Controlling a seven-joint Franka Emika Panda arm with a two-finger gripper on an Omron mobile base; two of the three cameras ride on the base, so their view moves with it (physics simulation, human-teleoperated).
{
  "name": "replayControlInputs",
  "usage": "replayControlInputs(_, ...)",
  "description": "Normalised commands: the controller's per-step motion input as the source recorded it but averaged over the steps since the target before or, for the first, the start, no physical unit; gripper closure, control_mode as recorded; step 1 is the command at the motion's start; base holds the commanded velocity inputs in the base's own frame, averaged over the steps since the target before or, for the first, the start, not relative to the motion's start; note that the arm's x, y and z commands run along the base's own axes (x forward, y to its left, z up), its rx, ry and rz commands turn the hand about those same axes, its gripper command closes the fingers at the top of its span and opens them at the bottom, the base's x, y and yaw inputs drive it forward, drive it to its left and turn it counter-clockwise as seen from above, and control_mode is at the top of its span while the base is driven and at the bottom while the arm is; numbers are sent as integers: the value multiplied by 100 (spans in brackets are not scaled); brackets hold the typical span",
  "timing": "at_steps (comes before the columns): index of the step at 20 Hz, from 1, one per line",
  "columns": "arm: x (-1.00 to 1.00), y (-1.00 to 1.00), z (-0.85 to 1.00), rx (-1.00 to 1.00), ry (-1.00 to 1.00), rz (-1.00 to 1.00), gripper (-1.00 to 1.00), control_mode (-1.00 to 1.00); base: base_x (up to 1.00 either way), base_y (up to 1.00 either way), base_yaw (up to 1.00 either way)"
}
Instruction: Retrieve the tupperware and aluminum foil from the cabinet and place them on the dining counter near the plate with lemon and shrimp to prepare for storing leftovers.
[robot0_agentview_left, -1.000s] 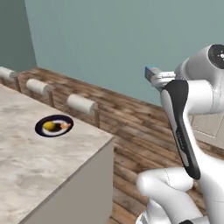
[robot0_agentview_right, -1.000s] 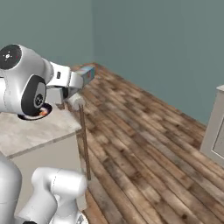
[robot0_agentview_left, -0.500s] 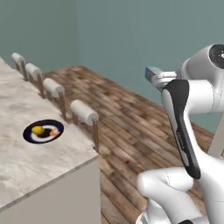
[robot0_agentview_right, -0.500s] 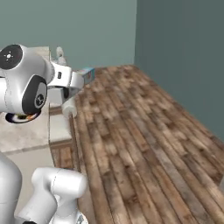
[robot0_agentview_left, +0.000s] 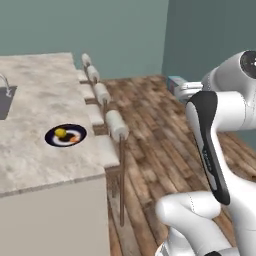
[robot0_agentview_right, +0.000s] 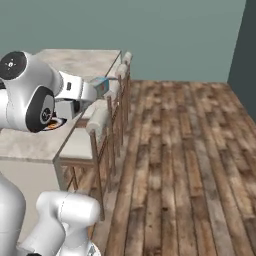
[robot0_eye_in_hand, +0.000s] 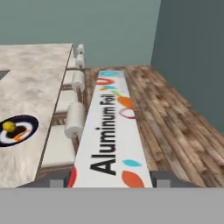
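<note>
My gripper (robot0_eye_in_hand: 111, 179) is shut on the aluminum foil (robot0_eye_in_hand: 111, 127), a long white box with bright spots and black lettering that runs away from the hand. Its teal end (robot0_agentview_left: 175, 82) sticks out past the arm, also seen as the box tip (robot0_agentview_right: 102, 86). The box hangs in the air beside the dining counter (robot0_agentview_left: 40, 95), over the stools. The dark plate (robot0_agentview_left: 65, 135) with the lemon (robot0_agentview_left: 60, 132) and shrimp (robot0_agentview_left: 73, 139) lies near the counter's near edge; in the hand view the plate (robot0_eye_in_hand: 15, 130) is at the left. The tupperware and the cabinet are out of view.
A row of stools (robot0_agentview_left: 112, 125) with white padded backs lines the counter's side, between the counter (robot0_agentview_right: 75, 62) and the open wooden floor (robot0_agentview_right: 185, 150). A sink (robot0_agentview_left: 5, 97) is set in the counter at far left. Teal walls close the room behind.
The whole picture has swung, so the base has turned and moved: the counter and stools now run away from the camera. The foil box stays in the gripper.
</note>
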Motion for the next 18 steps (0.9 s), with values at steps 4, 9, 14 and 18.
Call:
replayControlInputs(4,0,0,0,0,0,0,100,100,16,-88,59)
replayControlInputs(9,0,0,0,0,0,0,100,100,24,-91,57)
replayControlInputs(14,0,0,0,0,0,0,100,100,62,-72,59)
replayControlInputs(18,0,0,0,0,0,0,100,100,81,-47,67)
